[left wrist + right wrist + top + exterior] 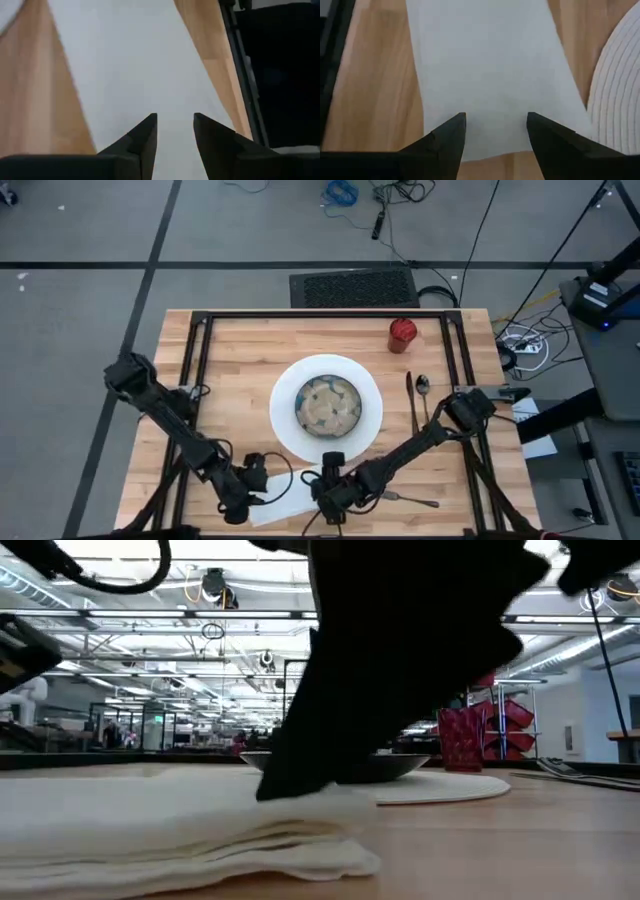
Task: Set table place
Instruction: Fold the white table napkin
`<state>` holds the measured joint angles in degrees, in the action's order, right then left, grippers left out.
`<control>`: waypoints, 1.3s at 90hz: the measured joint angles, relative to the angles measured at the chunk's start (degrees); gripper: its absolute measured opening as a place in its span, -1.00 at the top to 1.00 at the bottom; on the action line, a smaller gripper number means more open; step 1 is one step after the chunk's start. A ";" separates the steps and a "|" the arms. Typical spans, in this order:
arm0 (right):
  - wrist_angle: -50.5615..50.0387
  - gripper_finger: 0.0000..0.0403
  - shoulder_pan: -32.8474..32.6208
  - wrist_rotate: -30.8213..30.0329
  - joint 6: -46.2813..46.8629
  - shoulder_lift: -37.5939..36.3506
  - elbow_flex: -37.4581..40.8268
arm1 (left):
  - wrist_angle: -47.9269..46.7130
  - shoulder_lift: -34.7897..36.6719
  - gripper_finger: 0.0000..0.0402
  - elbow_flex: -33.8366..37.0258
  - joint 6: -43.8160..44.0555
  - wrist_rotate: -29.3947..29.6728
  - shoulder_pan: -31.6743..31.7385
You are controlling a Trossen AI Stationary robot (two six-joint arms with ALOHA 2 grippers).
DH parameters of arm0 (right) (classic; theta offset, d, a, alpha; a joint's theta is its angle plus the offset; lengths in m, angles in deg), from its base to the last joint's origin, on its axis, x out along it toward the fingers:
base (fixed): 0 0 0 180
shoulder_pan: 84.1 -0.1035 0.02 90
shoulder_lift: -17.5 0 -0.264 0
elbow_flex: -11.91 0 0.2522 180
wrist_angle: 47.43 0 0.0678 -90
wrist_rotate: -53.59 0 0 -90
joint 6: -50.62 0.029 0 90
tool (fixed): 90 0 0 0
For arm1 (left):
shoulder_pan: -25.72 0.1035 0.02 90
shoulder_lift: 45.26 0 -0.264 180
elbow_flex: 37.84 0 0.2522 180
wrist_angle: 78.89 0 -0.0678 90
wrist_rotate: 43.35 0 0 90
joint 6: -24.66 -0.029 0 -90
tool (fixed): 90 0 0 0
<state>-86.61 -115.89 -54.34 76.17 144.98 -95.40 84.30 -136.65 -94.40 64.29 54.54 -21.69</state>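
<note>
Fingers of the left gripper (175, 145) stood a little apart over the white napkin (285, 502), holding nothing, at the near left end of the cloth on the table (240, 350). The right gripper (496, 142) hung over the napkin's other end, beside the rim of the white placemat (285, 435), its fingers wider apart and likewise empty.

The napkin lay folded flat at the table's near edge, just left of the placemat; in the low view its layers sagged softly at the edge. It was judged light, limp and apt to slide or unfold on the smooth wood, so a pinch at a folded edge or corner, pressing through all layers, seemed the safest hold.

Farther out, the speckled bowl (328, 405) sat on the placemat at the table's middle. A fork (410, 500) lay near the right arm, a knife (411, 402) and spoon (424, 392) lay side by side right of the placemat, and the red cup (402, 334) stood at the far side.

No brand, label or readable writing showed on any of it.
</note>
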 joint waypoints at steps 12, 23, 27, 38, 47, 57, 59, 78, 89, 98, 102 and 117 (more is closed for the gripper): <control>-0.24 0.01 -0.20 -2.12 -0.01 -0.97 0.00 | -1.37 -3.03 0.43 0.00 0.33 -1.90 -0.40; -0.20 0.01 -0.47 -3.34 -1.09 -2.31 0.00 | -5.90 -3.41 0.43 -0.38 0.50 -4.94 -0.10; -0.20 0.01 -0.55 -3.35 -1.35 -2.89 0.00 | -9.14 -2.78 0.43 -0.51 0.48 -5.87 0.25; -0.44 0.01 -0.86 -4.58 -1.59 -4.42 0.00 | -21.03 0.44 0.43 -0.33 0.23 -7.43 1.75; -0.49 0.01 -0.99 -5.03 -2.15 -5.11 -0.02 | -33.26 4.02 0.43 -0.30 -2.21 -6.29 3.80; -0.49 0.01 -0.94 -5.08 -2.21 -5.59 -0.02 | -51.29 7.81 0.43 -1.66 -3.02 1.50 6.65; -0.53 0.01 -0.94 -5.08 -2.21 -5.69 -0.02 | -54.37 8.50 0.43 -2.31 -2.48 3.47 7.22; -0.53 0.01 -0.96 -5.99 -2.21 -5.80 -0.02 | -64.09 13.72 0.43 -5.97 8.15 11.74 9.86; -0.68 0.01 -1.07 -6.06 -1.70 -5.80 -0.02 | -53.95 14.51 0.43 -5.93 12.47 11.94 9.72; -0.65 0.01 -1.22 -6.08 -1.29 -5.80 -0.02 | -40.94 13.77 0.43 -5.93 12.11 14.83 9.08; -0.66 0.01 -1.36 -6.08 -1.29 -5.80 -0.02 | -34.85 12.80 0.43 -5.99 12.08 16.98 9.01; -1.78 0.01 -2.70 -6.24 -0.66 -7.02 -0.02 | -23.93 7.04 0.43 -6.04 12.45 20.39 9.04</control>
<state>-88.40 -118.59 -60.58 75.51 137.96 -95.43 60.37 -129.62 -100.44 76.74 74.93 -12.65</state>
